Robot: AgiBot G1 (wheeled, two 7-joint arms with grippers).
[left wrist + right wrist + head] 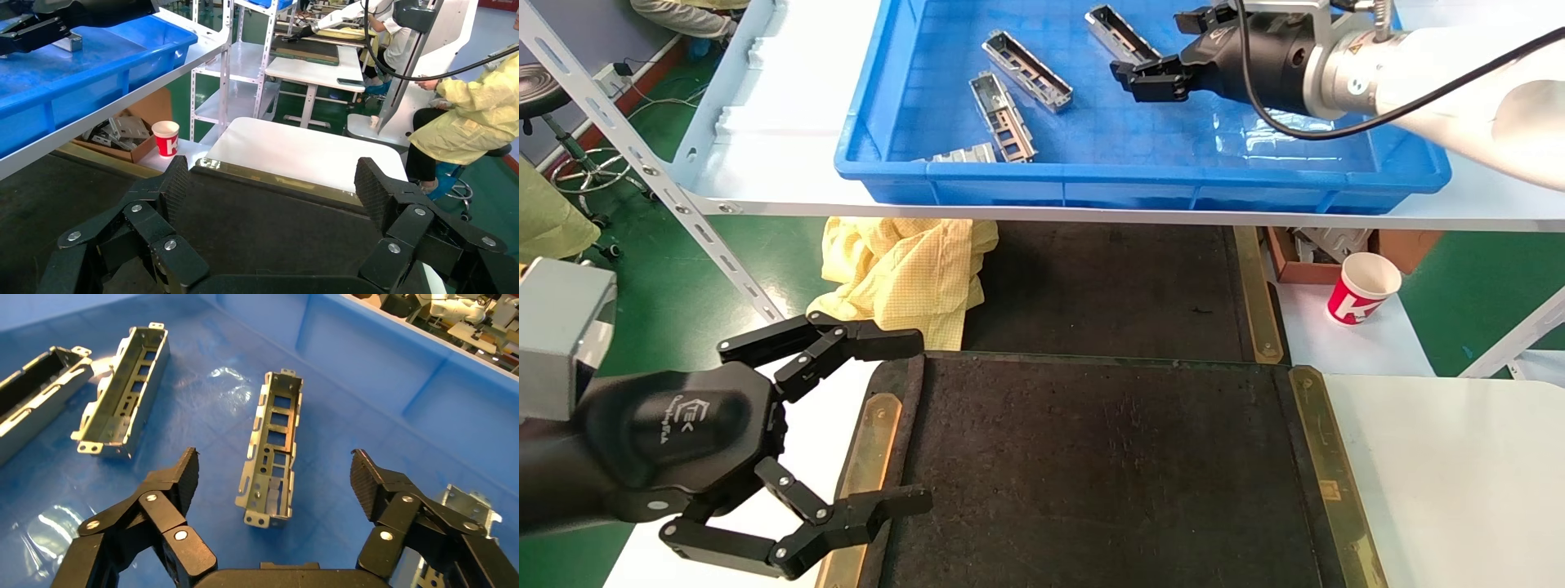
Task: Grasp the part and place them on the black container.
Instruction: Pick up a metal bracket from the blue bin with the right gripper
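The left gripper (911,425) hangs idle with fingers spread wide over the near left edge of the black container (1107,474). Farther right, inside the blue bin (1140,175), the right gripper (272,478) is open over a part (272,450). That part lies between its fingers, long axis pointing away from the palm, so this arm looks set to close across its width.

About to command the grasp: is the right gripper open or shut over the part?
Open. In the right wrist view the right gripper has its fingers spread either side of the part, which lies on the blue bin floor, not yet touched.
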